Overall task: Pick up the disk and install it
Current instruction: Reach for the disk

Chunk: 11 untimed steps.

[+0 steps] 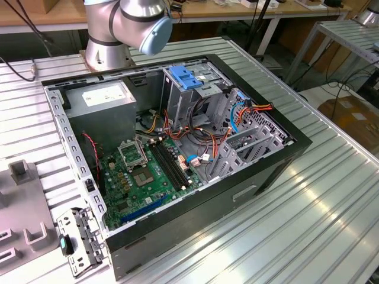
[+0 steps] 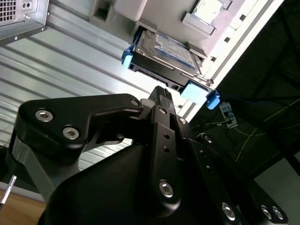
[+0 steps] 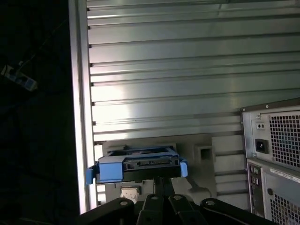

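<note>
The disk [image 2: 166, 51] is a flat silver-grey drive with a white and blue label and blue plastic side rails. It rests in a light grey holder [image 2: 140, 14] on the slatted metal table. In the first wrist view the disk [image 3: 140, 164] shows end-on, its blue rail facing the camera. My black gripper [image 2: 161, 91] hovers well above the disk, and the first wrist view puts the gripper [image 3: 161, 180] towards the connector side. The open computer case [image 1: 260, 171] lies on its side, with the drive cage's blue latch plate [image 1: 185, 77] at its far end.
The arm's base [image 1: 109, 41] stands behind the case. Inside are a grey power-supply box [image 1: 103, 94], the motherboard [image 1: 142, 177] and loose cables. The case's rear panel [image 3: 276, 140] is close to the holder. A metal bracket [image 1: 80, 239] lies at the exterior view's lower left.
</note>
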{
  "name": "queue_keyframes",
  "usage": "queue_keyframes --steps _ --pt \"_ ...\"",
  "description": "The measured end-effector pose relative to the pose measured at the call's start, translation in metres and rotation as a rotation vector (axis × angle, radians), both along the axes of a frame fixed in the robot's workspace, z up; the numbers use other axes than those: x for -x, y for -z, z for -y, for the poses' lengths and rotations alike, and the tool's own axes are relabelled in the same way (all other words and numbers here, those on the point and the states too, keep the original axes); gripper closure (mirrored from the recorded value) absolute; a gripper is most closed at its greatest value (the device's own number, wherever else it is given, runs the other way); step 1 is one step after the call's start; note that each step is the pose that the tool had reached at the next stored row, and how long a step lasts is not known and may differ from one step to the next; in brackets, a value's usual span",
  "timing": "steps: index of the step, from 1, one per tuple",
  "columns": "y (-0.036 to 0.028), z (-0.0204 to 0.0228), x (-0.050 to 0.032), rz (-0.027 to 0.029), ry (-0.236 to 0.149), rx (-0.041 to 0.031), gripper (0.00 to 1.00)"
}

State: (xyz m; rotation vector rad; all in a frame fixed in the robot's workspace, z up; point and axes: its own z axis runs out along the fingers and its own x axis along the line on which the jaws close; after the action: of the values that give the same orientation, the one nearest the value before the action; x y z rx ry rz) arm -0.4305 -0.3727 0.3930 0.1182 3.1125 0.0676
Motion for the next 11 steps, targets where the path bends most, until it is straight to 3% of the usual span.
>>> queue_keyframes --steps 4,9,11 --pt "0.0001 0.0 0.0157 0.0 0.0 0.0 0.89" --pt "0.0003 0.0 0.0412 0.0001 0.0 0.0 0.89" --pt "0.0003 0.0001 0.0445 0.0 0.0 0.0 0.89"
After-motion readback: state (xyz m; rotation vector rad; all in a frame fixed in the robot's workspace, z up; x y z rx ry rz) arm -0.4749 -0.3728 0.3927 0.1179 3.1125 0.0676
